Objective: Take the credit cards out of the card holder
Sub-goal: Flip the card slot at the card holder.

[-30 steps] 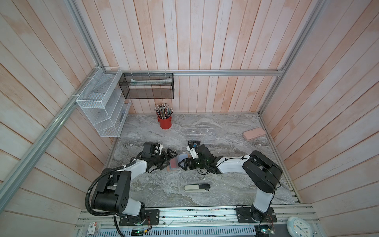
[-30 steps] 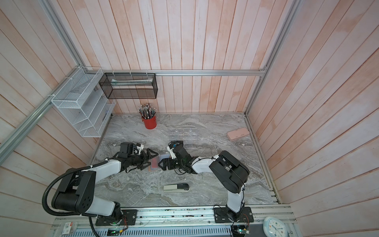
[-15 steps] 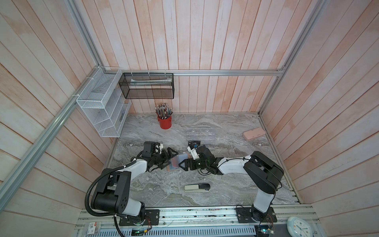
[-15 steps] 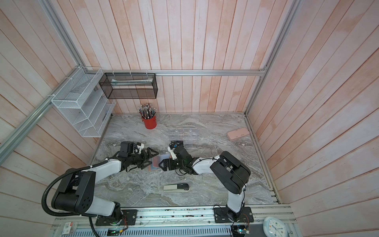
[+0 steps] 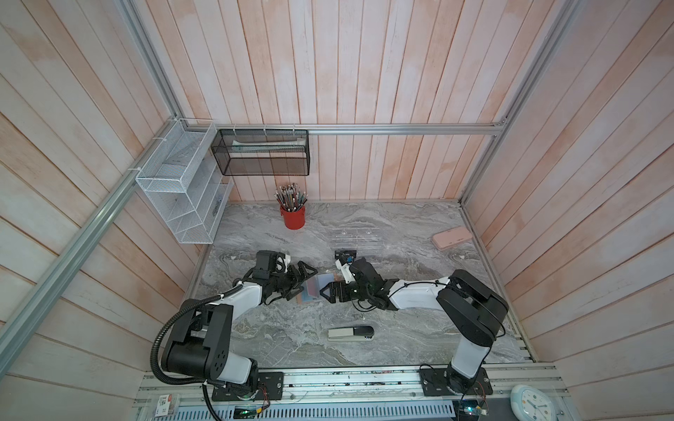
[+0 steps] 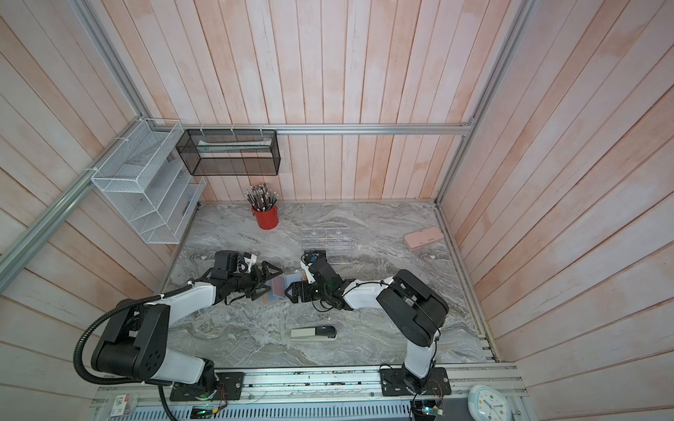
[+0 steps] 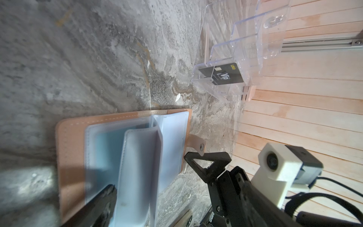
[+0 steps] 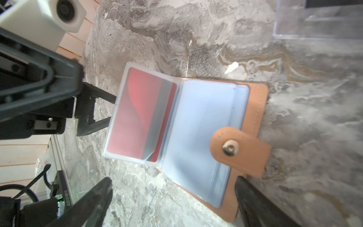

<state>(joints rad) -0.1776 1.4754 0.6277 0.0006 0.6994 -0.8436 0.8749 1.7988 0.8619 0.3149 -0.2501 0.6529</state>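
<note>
Left tool (image 5: 304,281): spread wide and empty, one finger at the edge of the red card's sleeve.
Right tool (image 5: 328,291): also spread, grasping nothing, straddling the holder's tab end.
Card holder (image 8: 206,137): open flat on the desk (image 5: 401,328) between my two tools. Its opened length runs tool to tool, snap tab toward the right one.
Progress: black card (image 7: 222,75) out, standing in the acrylic rack (image 7: 245,49). The red card (image 8: 137,116) is still sleeved, and a teal tint in another sleeve suggests the third is too. I judge one of three done.
</note>
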